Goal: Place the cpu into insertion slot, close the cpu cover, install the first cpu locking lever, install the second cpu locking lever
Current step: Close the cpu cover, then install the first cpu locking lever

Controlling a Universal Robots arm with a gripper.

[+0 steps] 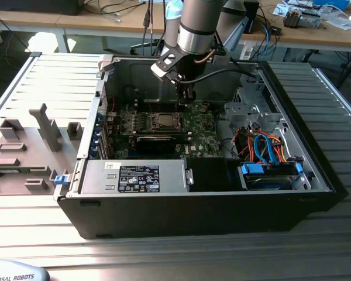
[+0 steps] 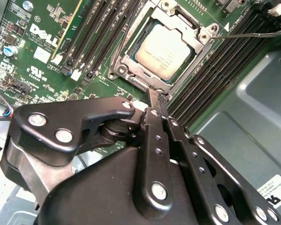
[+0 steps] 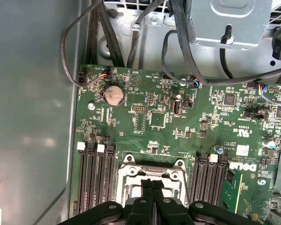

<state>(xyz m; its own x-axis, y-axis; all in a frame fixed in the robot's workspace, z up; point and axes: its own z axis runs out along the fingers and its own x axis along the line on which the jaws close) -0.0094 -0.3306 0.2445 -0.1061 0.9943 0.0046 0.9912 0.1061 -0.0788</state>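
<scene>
the fingers (image 2: 155,117) are pressing flat against each other, shut narrow with nothing showing between them, and their tips are hovering at the near edge of the socket. the cpu (image 2: 166,49) is lying flat in that socket, silver top up, just beyond the fingertips along the line in which the fingers are pointing. the cpu cover (image 2: 132,47) is lying down around it, its frame ringing the chip and the chip showing through the open centre, so seating and covering look done. the tips are standing closest to one corner of the cover frame, not over the chip itself.

a thin locking lever (image 2: 253,33) is reaching out from the far corner of the socket across the memory slots (image 2: 215,70), on the far side of the cpu from the fingers; it looks swung free, not hooked down. whether the other lever is latched i cannot tell.

the socket is sitting near the middle of the motherboard (image 3: 154,117), inside the open computer case (image 1: 193,216), which is lying across the middle of the counter (image 1: 164,257).
</scene>
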